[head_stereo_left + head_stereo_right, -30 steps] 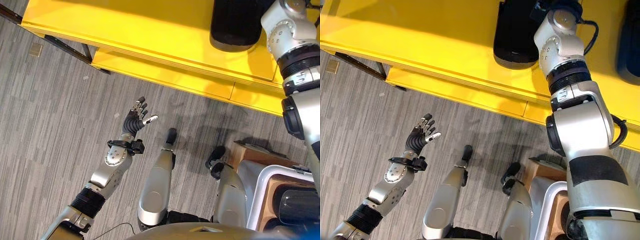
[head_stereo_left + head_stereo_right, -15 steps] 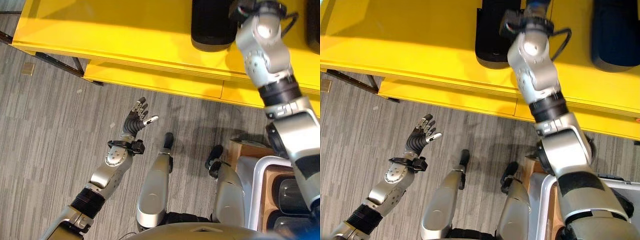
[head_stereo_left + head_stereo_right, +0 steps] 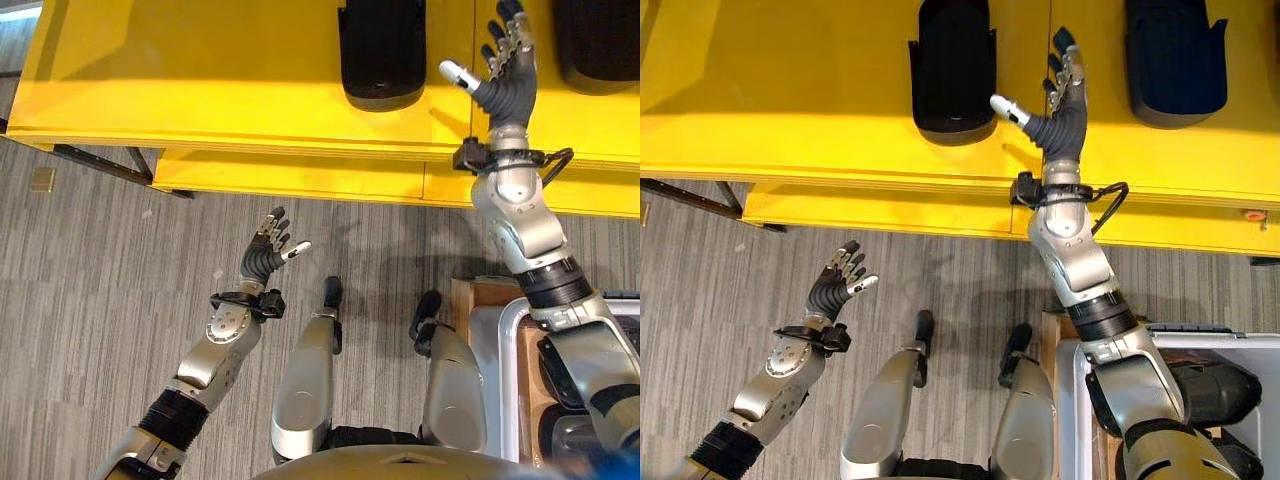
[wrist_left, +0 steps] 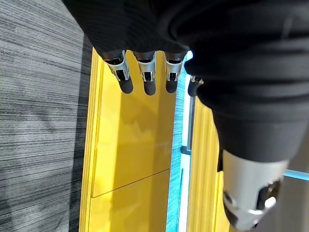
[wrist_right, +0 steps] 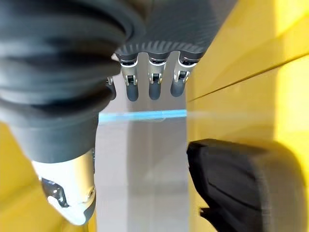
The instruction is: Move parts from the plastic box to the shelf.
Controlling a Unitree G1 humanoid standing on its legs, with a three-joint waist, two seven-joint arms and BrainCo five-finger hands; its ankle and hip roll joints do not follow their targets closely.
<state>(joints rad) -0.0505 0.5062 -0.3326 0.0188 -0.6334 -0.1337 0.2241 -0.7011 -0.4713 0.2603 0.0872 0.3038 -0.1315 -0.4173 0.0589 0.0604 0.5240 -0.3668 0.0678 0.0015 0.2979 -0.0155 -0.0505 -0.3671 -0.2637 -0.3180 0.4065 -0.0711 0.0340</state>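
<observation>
A black part (image 3: 380, 55) lies on the yellow shelf (image 3: 180, 70), and a second dark part (image 3: 1175, 60) lies further right on it. My right hand (image 3: 1065, 105) hovers open over the shelf between the two parts, empty, with its fingers (image 5: 152, 82) straight; the black part (image 5: 241, 188) lies beside it. My left hand (image 3: 268, 250) is held open over the floor in front of the shelf and holds nothing. The white plastic box (image 3: 1080, 360) stands at the lower right with more black parts (image 3: 1210, 390) inside.
A lower yellow shelf board (image 3: 300, 175) juts out under the top one, on dark legs (image 3: 100, 165). A brown box (image 3: 480, 295) stands against the plastic box. Grey striped carpet (image 3: 100, 300) covers the floor to the left.
My right hand has come off the black part and now stands open to its right. The camera has shifted, bringing more of the shelf into view. The left hand has kept its pose.
</observation>
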